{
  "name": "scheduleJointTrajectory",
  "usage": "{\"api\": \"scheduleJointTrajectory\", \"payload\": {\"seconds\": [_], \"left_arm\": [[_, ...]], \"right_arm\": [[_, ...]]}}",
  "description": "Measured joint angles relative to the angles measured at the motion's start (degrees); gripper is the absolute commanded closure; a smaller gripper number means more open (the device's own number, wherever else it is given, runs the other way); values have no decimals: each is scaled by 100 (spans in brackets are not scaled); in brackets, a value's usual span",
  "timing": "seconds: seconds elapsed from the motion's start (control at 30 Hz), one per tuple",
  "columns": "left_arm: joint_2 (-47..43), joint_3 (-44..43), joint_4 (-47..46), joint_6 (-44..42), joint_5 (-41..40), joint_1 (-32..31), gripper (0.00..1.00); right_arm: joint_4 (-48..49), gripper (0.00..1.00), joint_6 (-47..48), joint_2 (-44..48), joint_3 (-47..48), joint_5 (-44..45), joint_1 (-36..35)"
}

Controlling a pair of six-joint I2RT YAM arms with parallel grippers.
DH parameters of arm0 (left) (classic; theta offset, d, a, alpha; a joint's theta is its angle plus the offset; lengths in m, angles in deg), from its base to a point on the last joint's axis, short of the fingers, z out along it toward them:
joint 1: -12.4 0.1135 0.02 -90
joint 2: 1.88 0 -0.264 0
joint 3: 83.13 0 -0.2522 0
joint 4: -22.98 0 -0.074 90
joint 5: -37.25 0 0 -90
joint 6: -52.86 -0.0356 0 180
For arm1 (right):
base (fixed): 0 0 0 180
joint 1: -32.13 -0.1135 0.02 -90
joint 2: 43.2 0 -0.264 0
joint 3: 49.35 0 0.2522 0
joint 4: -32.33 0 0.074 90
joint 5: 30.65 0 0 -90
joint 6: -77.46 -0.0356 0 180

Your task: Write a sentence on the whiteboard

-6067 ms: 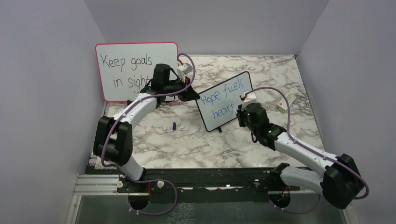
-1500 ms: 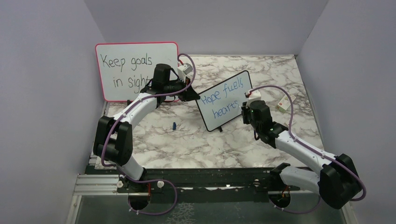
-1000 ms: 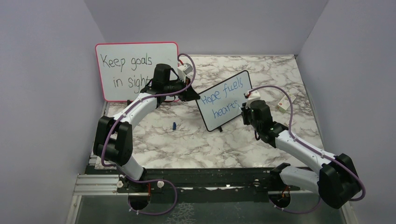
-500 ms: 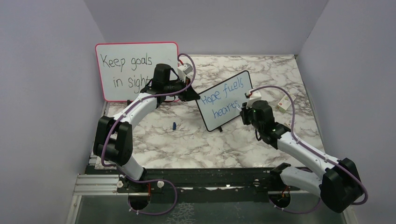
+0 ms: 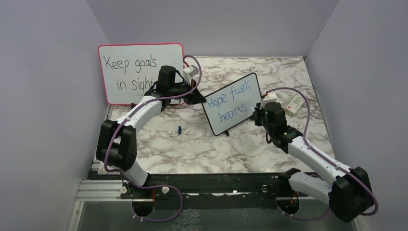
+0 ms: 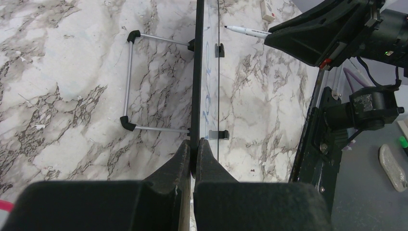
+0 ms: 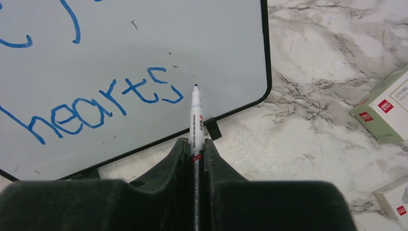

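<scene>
The whiteboard (image 5: 230, 127) stands tilted on the marble table, its black frame pinched at the left edge by my left gripper (image 5: 199, 100), which is shut on it (image 6: 193, 144). The left wrist view shows the whiteboard (image 6: 198, 72) edge-on. The sentence (image 5: 230, 98) reads "Hope fuels hearts" in blue, and "hearts" (image 7: 103, 103) fills the right wrist view. My right gripper (image 7: 195, 142) is shut on a white marker (image 7: 196, 110). Its tip sits just right of the final "s", near the whiteboard's (image 7: 216, 43) lower right corner. I cannot tell whether the tip touches.
A pink-framed board (image 5: 139, 72) with black writing stands at the back left behind my left arm. A small blue cap (image 5: 179, 130) lies on the table. Green-and-white boxes (image 7: 385, 113) lie right of the board. A wire stand (image 6: 129, 82) props the whiteboard from behind.
The "s" was added to "heart". Over the last second my right gripper has shifted right with the marker, past the end of the word. The left arm has not moved.
</scene>
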Motion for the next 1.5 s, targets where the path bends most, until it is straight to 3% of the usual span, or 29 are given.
{"api": "scheduleJointTrajectory", "payload": {"seconds": [0.93,1.23,1.5], "left_arm": [[0,-4,7,0,0,-15,100],[-7,-7,35,0,-39,-13,100],[-79,-9,107,0,-92,-39,84]], "right_arm": [[444,99,-20,-428,0,-348,203],[-186,99,-151,94,13,-297,205],[-1040,99,-378,1167,358,-190,205]]}}
